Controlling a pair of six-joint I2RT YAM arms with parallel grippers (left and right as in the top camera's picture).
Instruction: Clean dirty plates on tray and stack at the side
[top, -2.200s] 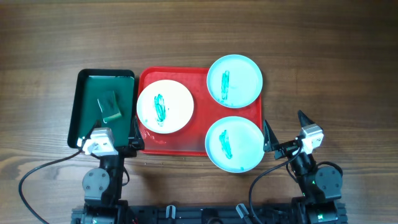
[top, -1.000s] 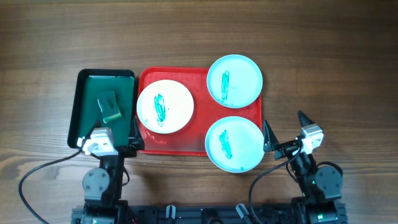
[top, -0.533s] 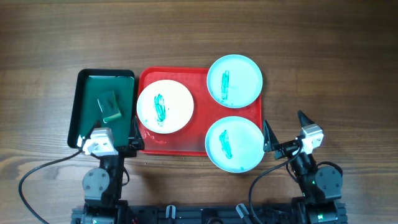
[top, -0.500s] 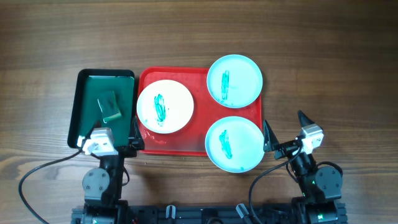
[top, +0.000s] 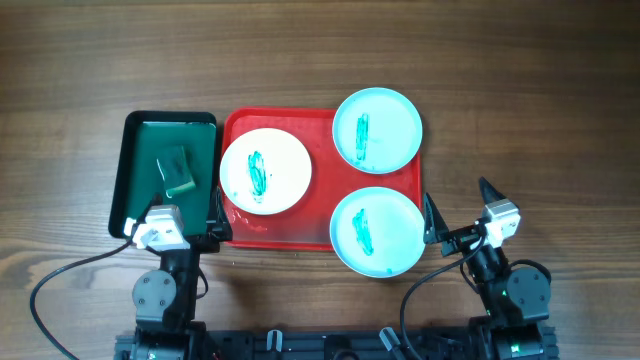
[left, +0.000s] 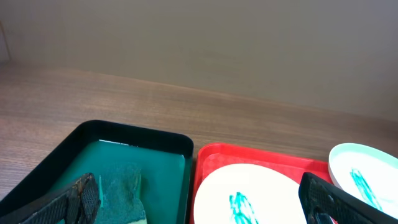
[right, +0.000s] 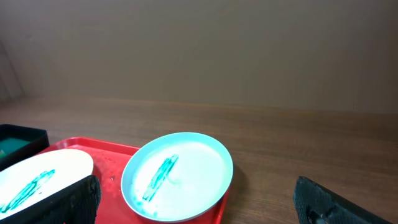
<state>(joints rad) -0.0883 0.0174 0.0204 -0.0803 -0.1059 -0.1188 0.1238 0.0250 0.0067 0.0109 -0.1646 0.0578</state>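
The red tray (top: 322, 128) holds three smeared plates: a white plate (top: 265, 172) on its left, a pale cyan plate (top: 377, 128) at its far right corner, and another cyan plate (top: 377, 231) overhanging its near right edge. My left gripper (top: 172, 208) stands open over the near end of the green tray. My right gripper (top: 456, 194) stands open just right of the near cyan plate. The right wrist view looks over a cyan plate (right: 177, 174) between its wide-spread fingers (right: 329, 200). Neither gripper holds anything.
A dark green tray (top: 140, 140) sits left of the red tray, with a green sponge (top: 178, 172) lying in it; the sponge (left: 121, 196) lies just inside the left finger in the left wrist view. Bare wooden table (top: 530, 120) lies to the right and beyond.
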